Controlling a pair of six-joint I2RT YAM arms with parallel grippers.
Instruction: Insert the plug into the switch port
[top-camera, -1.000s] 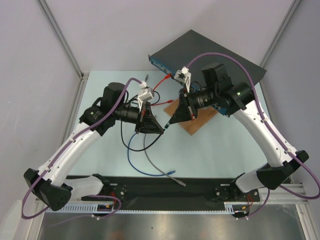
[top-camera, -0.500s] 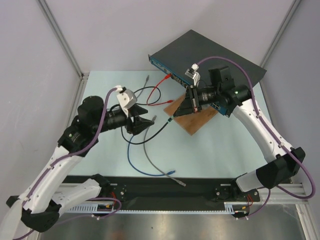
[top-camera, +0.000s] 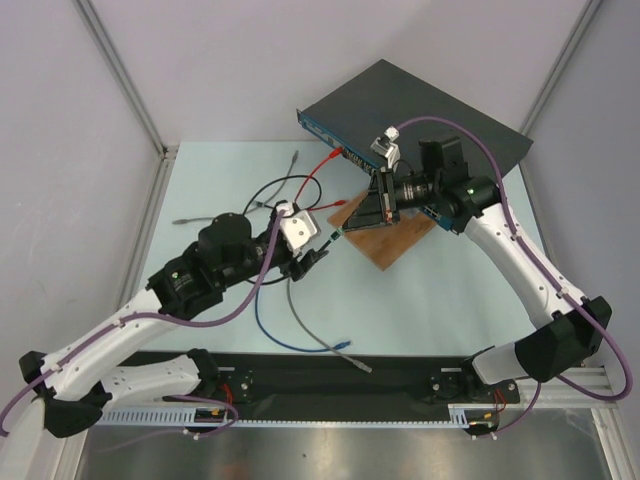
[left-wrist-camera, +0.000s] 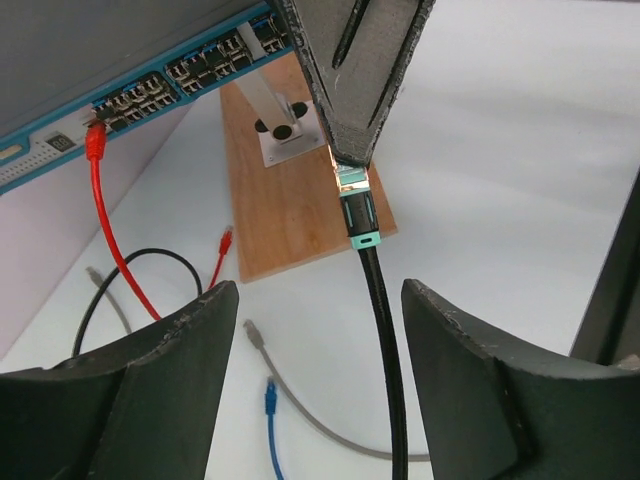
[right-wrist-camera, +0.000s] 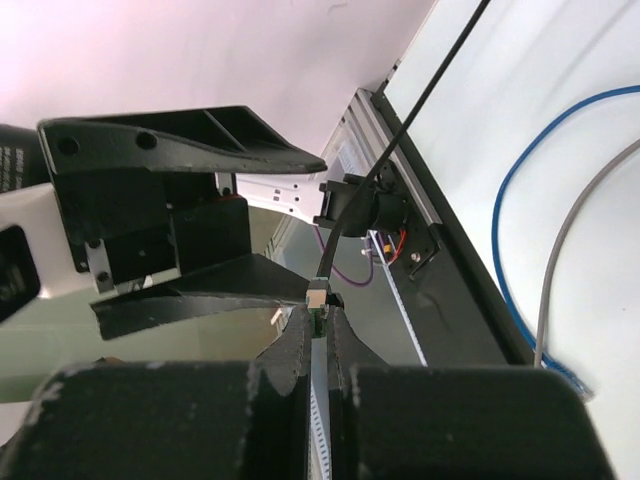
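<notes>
The left arm, a second ago stretched toward the middle and then drawn back to the left, is now stretched toward the middle again, with its wrist nearer the centre. The left gripper (top-camera: 318, 250), at first tip to tip with the right gripper (top-camera: 349, 225), now stands just short of it, fingers spread. The right gripper is still about as high, at the board's (top-camera: 392, 245) edge, and the plug (left-wrist-camera: 357, 205) and black cable (left-wrist-camera: 385, 340) are held up with it.
</notes>
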